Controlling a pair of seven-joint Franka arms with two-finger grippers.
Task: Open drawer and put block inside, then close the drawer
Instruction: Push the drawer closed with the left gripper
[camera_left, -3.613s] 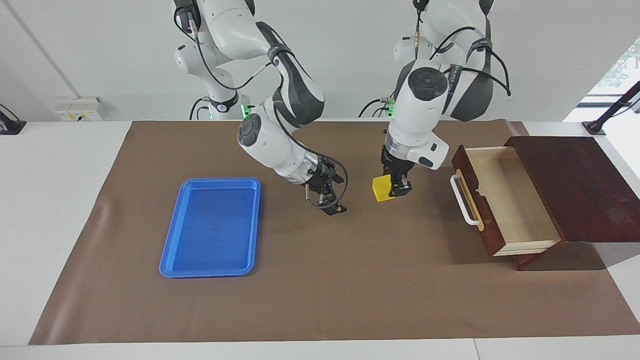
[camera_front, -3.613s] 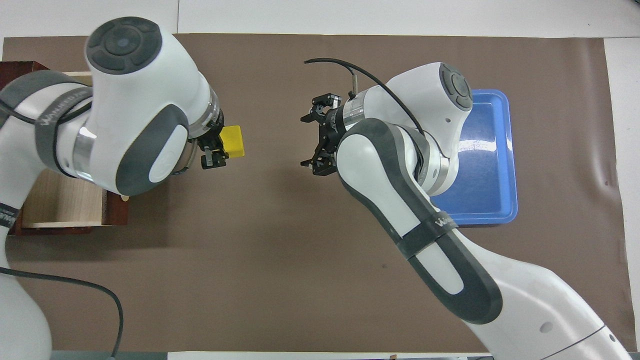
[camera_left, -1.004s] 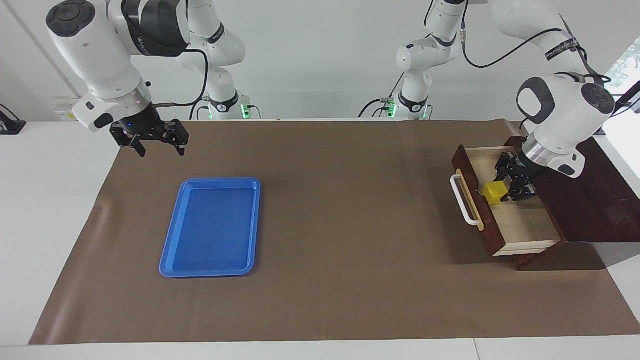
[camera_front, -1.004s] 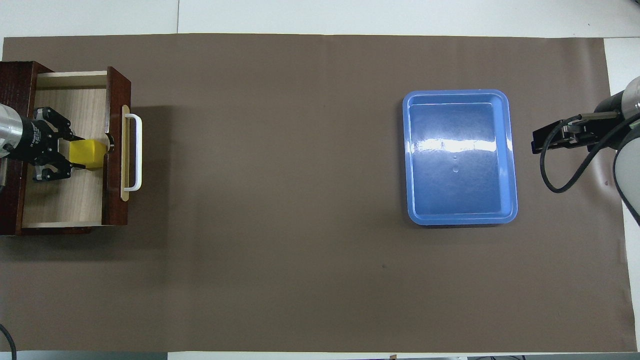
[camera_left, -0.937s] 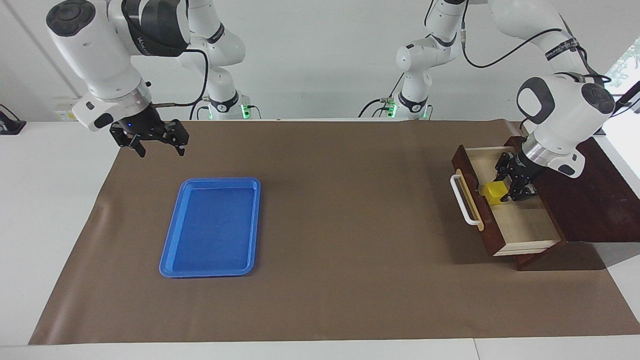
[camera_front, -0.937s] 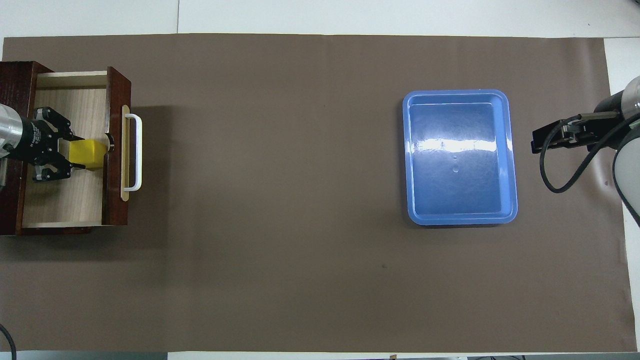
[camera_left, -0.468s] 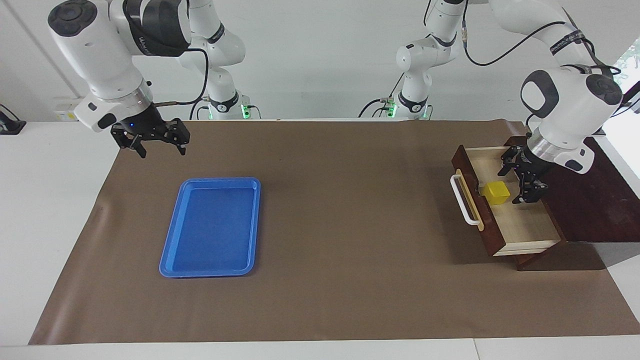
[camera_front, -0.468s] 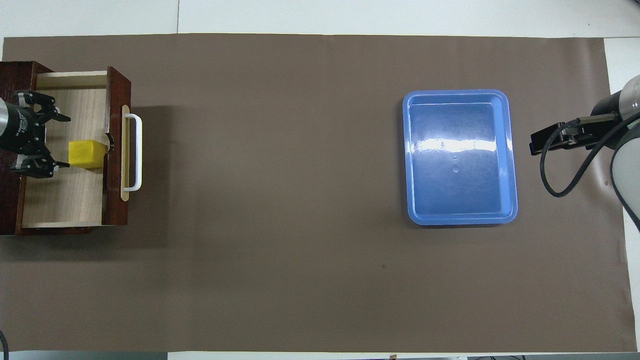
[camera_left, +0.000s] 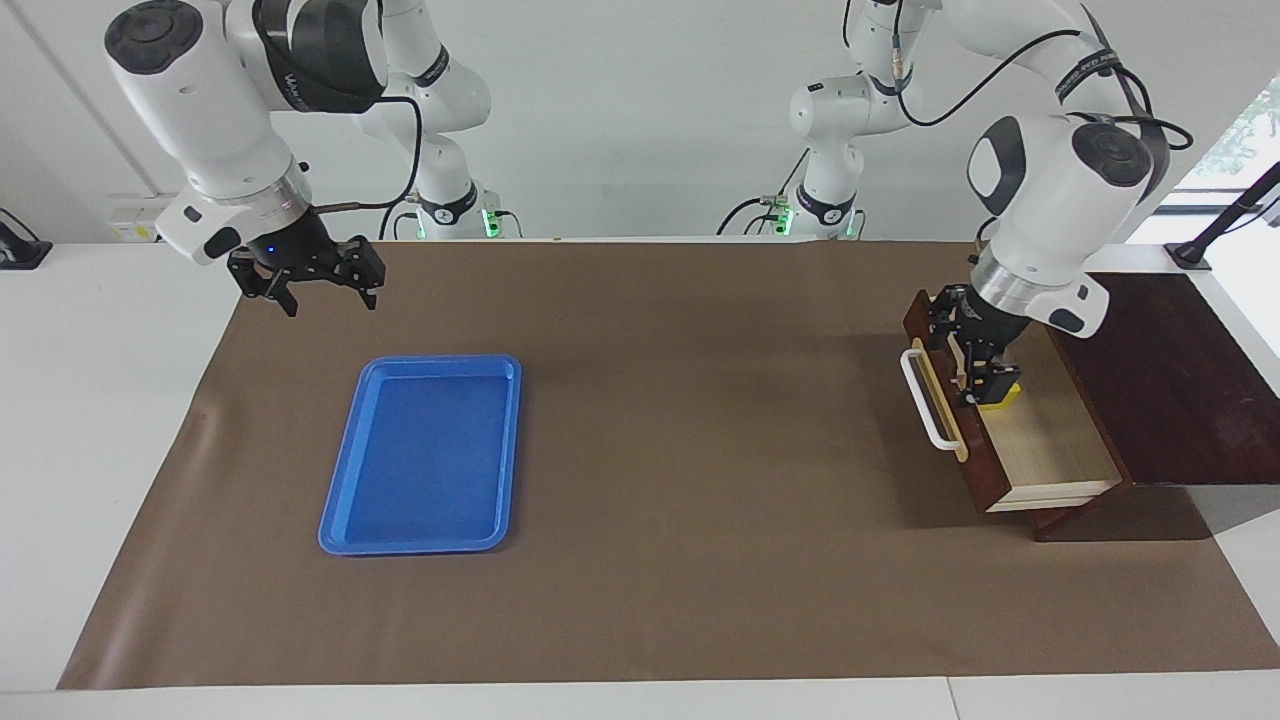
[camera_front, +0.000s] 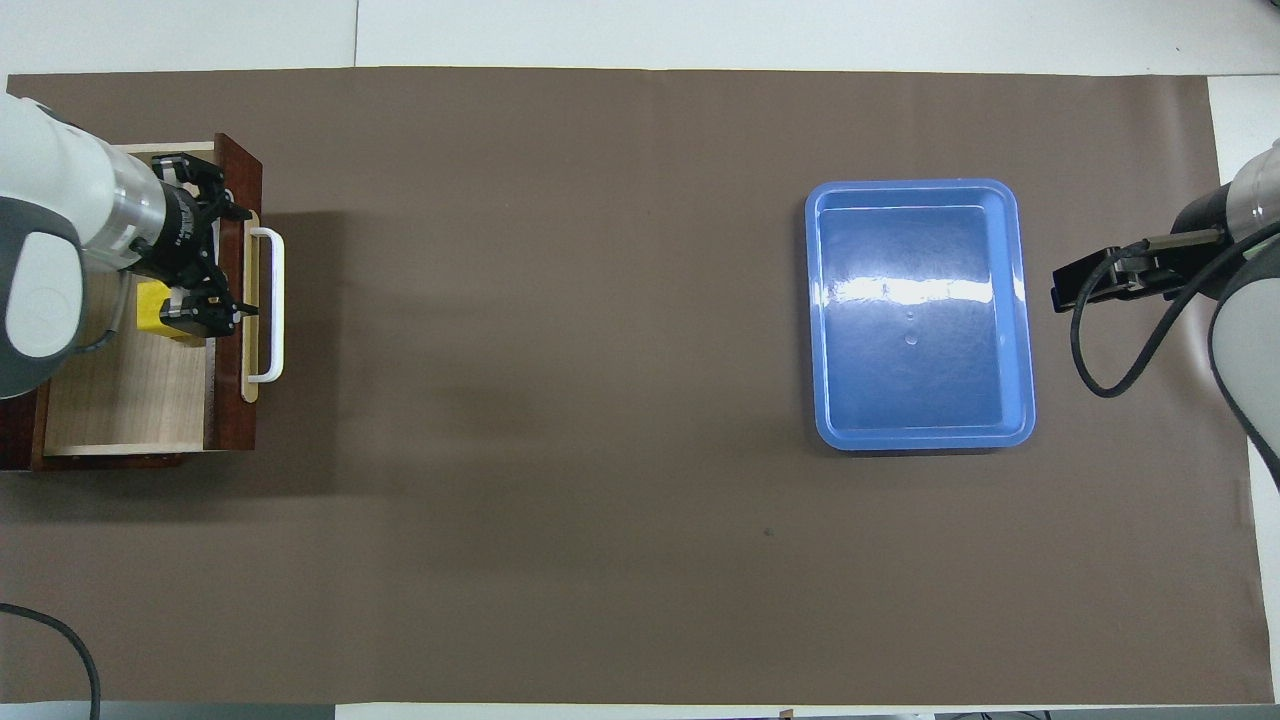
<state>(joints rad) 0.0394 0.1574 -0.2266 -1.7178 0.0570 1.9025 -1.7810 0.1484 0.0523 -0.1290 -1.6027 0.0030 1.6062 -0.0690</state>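
Facing view, read from its left edge to its right. My right gripper (camera_left: 307, 280) waits raised over the brown mat (camera_left: 640, 450) at the right arm's end of the tabletop (camera_left: 100, 400), jaws open and empty; the blue tray (camera_left: 420, 455) lies beside it, farther from my bases. At the left arm's end the drawer (camera_left: 1040, 440) stands pulled out, its white handle (camera_left: 925, 400) facing the middle of the mat. The block (camera_left: 1002, 398) rests inside the drawer, just inside its front panel. A second ago my left gripper (camera_left: 968, 350) was clamped on the block; it has since let go, spread its jaws wide and swung over the drawer front, above the handle. I judge the placing step done; what remains is pushing the drawer shut, and the block sits low enough not to catch.
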